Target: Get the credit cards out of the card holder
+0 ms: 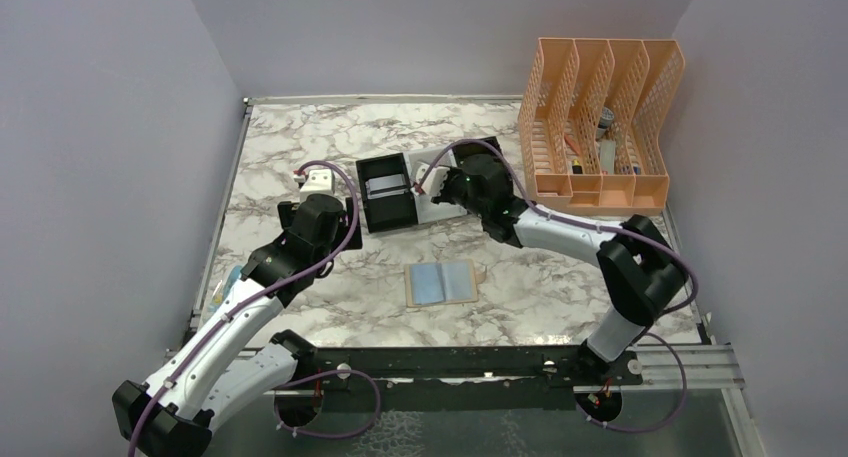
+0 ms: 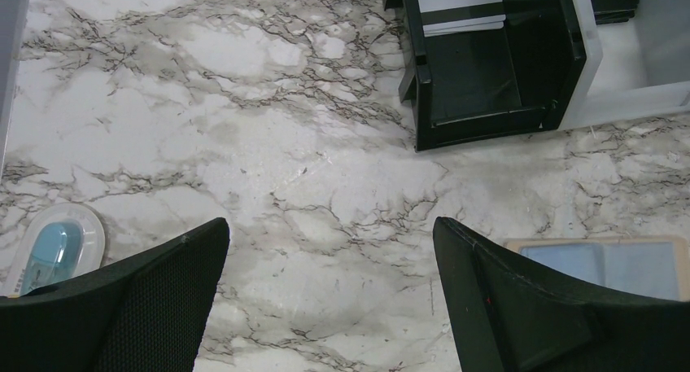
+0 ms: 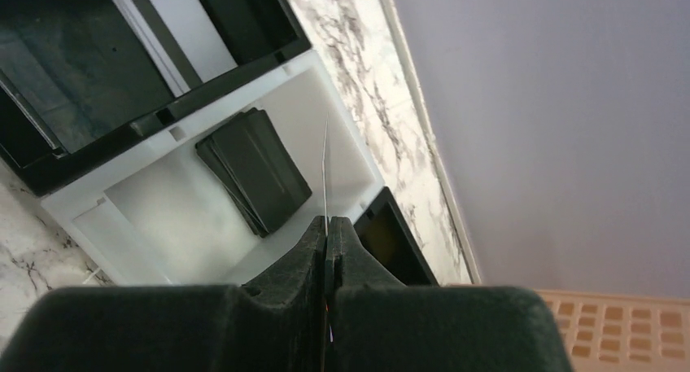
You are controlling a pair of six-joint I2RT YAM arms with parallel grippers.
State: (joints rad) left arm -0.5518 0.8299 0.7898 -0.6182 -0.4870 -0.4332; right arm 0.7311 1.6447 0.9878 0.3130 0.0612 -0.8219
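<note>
The tan card holder point(image 1: 440, 282) lies open and flat on the marble at mid-table, its bluish pockets up; its edge shows in the left wrist view point(image 2: 618, 260). My right gripper point(image 3: 327, 221) is shut on a thin credit card point(image 3: 325, 168), seen edge-on, above the white bin point(image 3: 163, 217). A dark grey card point(image 3: 254, 170) lies in that bin. A silvery card point(image 1: 385, 185) rests in the black bin point(image 1: 388, 215). My left gripper point(image 2: 331, 225) hangs open over bare marble, left of the holder, holding nothing.
A peach mesh file organizer point(image 1: 600, 117) stands at the back right. A second black bin point(image 3: 390, 238) sits beside the white one. A white oval object point(image 2: 53, 250) lies near the table's left edge.
</note>
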